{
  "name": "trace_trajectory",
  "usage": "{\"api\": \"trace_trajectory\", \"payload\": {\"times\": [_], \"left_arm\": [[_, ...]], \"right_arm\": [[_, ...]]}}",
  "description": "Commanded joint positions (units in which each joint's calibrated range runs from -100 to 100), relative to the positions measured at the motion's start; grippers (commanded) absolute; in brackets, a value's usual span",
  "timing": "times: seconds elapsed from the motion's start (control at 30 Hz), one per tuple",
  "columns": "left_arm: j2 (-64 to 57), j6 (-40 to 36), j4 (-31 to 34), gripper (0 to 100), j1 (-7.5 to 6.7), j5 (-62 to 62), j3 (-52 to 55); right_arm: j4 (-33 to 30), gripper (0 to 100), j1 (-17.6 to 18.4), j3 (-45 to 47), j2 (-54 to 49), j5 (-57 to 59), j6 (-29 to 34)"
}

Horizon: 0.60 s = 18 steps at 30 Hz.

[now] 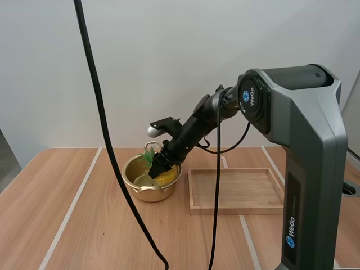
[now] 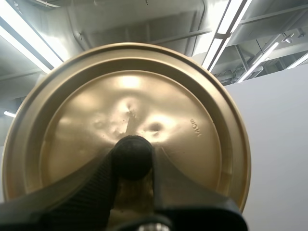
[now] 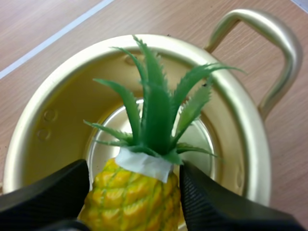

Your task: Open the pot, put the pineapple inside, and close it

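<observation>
The gold pot (image 1: 147, 192) stands open on the table, left of the tray. My right gripper (image 1: 158, 169) reaches down into it, closing on a yellow pineapple (image 1: 165, 178) with green leaves. In the right wrist view the pineapple (image 3: 127, 199) sits between the two black fingers (image 3: 216, 204), its leaves (image 3: 154, 120) pointing over the pot's shiny bottom, inside the rim (image 3: 231, 96). One pot handle (image 3: 274, 43) curves out past the rim. My left gripper (image 2: 133, 161) is shut on the black knob (image 2: 132, 153) of the gold lid (image 2: 144, 106), held up in the air.
A shallow wooden tray (image 1: 236, 211) lies just right of the pot. Bare wooden table (image 1: 67, 225) stretches left and in front of the pot.
</observation>
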Motion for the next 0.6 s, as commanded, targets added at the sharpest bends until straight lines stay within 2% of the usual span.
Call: {"api": "trace_trajectory", "payload": {"times": [0.0,0.43,0.57], "left_arm": [[-0.31,0.14,-0.09,0,-0.13,-1.18,-0.34],[-0.31,0.14,-0.09,0,-0.13,-1.18,-0.34],[-0.31,0.14,-0.09,0,-0.13,-1.18,-0.34]], "right_arm": [[-0.80,0,0.03,0.01,0.61,0.74,-0.29],[-0.80,0,0.03,-0.12,1.27,2.81,1.52],[-2.57,0,0.03,-0.12,1.27,2.85,6.76]]}}
